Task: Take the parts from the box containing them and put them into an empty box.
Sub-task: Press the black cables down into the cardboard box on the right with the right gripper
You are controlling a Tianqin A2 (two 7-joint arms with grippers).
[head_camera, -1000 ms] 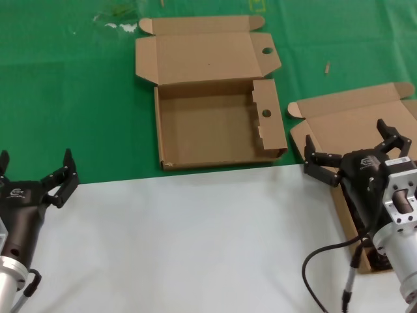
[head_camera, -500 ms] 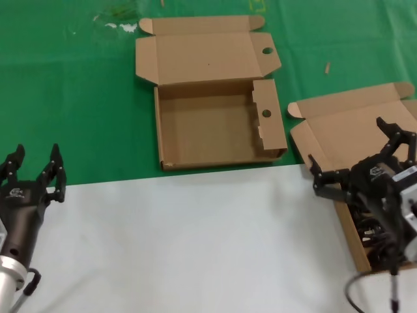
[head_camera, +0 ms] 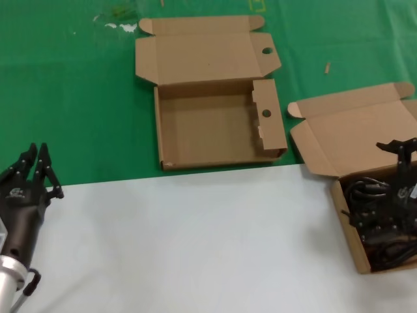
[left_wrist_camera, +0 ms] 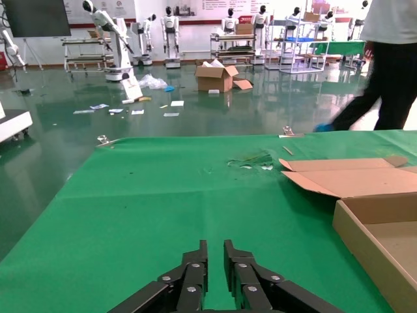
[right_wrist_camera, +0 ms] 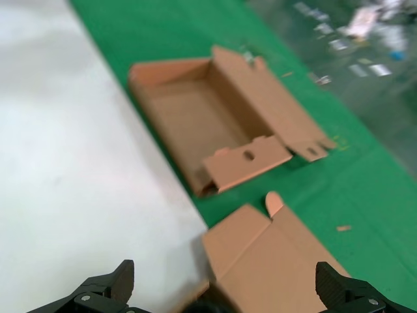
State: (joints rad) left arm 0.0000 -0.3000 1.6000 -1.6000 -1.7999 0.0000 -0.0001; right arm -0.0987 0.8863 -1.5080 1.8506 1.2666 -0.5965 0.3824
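Observation:
The box containing the parts [head_camera: 343, 218] sits at the right, its plain lid [head_camera: 355, 130] folded back. Black coiled cords, the parts [head_camera: 381, 246], lie inside it. My right gripper [head_camera: 381, 186] is over this box, open wide, with nothing between its fingers; in the right wrist view the right gripper [right_wrist_camera: 225, 287] spans the lid [right_wrist_camera: 273, 257], and a dark bit of cord [right_wrist_camera: 208, 305] shows below. The empty box [head_camera: 215, 124] with its holed partition [head_camera: 267, 114] lies at centre back, also visible as the box [right_wrist_camera: 189, 120] and the box [left_wrist_camera: 384, 228]. My left gripper [head_camera: 36, 166] is nearly shut at the near left.
A green cloth [head_camera: 78, 98] covers the far half of the table and a white sheet [head_camera: 195, 241] the near half. The empty box's holed lid flap [head_camera: 205, 55] lies open toward the back. White scraps [head_camera: 120, 26] lie at the far edge.
My right gripper has turned and moved toward the near right, over the box with the cords, uncovering them. My left gripper's fingers have moved closer together.

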